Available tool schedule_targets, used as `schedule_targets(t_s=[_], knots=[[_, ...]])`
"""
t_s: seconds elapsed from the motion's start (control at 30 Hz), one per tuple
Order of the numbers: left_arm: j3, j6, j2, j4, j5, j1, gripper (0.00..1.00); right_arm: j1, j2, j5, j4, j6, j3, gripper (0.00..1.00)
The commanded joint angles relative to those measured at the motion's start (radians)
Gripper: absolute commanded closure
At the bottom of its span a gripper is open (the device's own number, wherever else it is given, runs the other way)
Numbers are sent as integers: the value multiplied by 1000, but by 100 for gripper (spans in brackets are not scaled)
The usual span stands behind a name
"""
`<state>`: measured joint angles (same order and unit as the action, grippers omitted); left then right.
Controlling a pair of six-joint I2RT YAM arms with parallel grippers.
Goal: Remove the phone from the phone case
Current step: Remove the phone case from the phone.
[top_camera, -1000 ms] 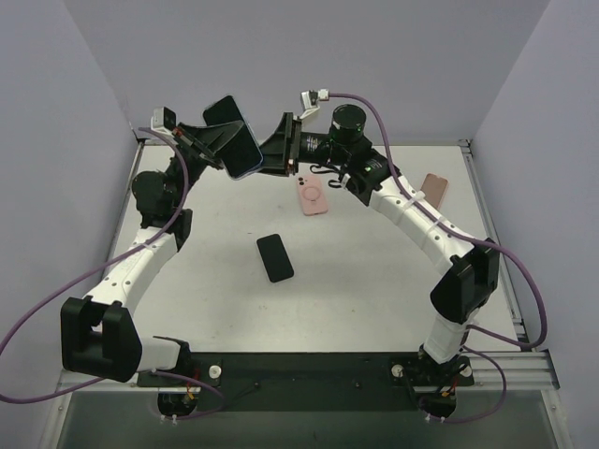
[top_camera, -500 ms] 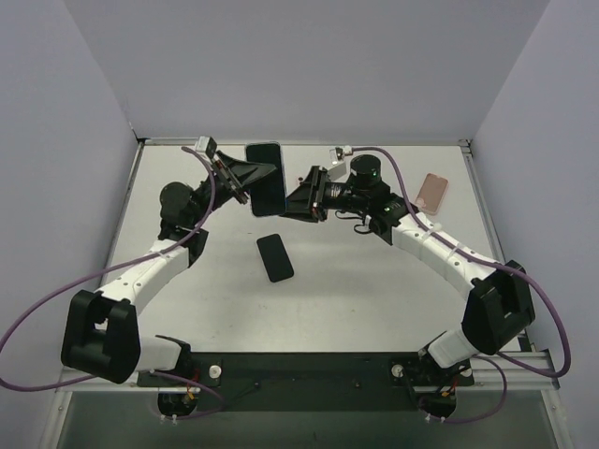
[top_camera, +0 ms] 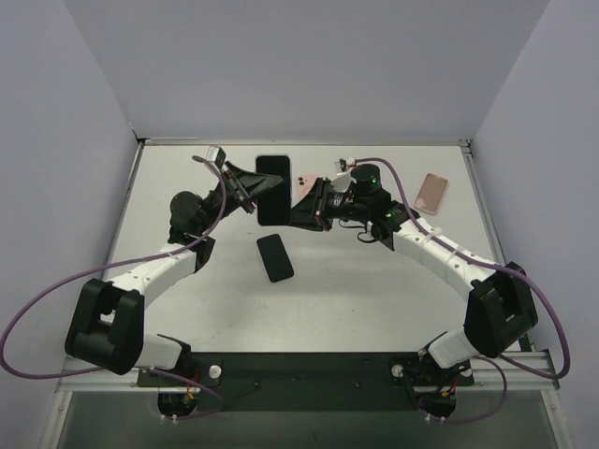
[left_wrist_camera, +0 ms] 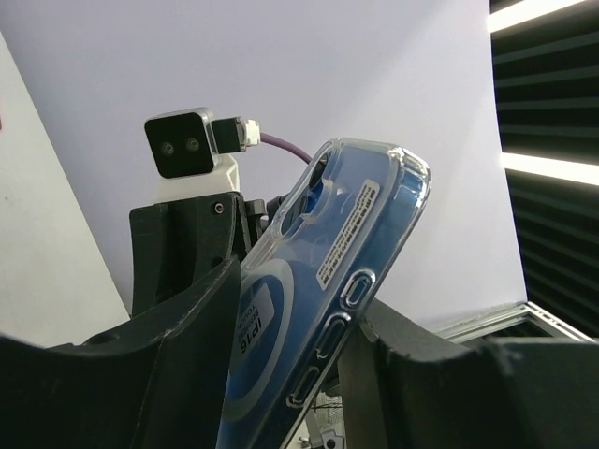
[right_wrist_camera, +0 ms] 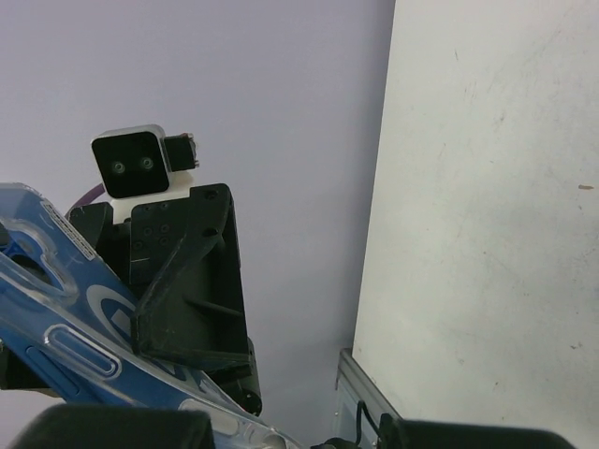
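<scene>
Phone case (top_camera: 272,190), top view: upright in the air above the tabletop's far edge, mid-width, phone inside.
Right gripper (top_camera: 301,204): pinching the case's right edge.
Left gripper (left_wrist_camera: 299,299), left wrist view: fingers (left_wrist_camera: 187,318) flank the clear case; gripping or loose, cannot tell.
Case, right wrist view: crosses the lower left corner.

Clear phone case (left_wrist_camera: 328,299) over what seems a blue phone (left_wrist_camera: 271,355); black phone (top_camera: 275,257) on white table (top_camera: 374,281); pink case (top_camera: 431,192).
</scene>
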<state>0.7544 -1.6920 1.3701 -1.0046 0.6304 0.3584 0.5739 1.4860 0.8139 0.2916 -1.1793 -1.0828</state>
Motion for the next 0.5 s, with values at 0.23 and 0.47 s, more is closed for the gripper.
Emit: schedule_targets(t_s=[0.23, 0.47], knots=[[-55, -193, 47, -324, 32, 85, 100, -28, -6, -194, 273, -29, 104, 63], [-112, -291, 122, -427, -53, 125, 100, -26, -6, -222, 435, -63, 155, 60]])
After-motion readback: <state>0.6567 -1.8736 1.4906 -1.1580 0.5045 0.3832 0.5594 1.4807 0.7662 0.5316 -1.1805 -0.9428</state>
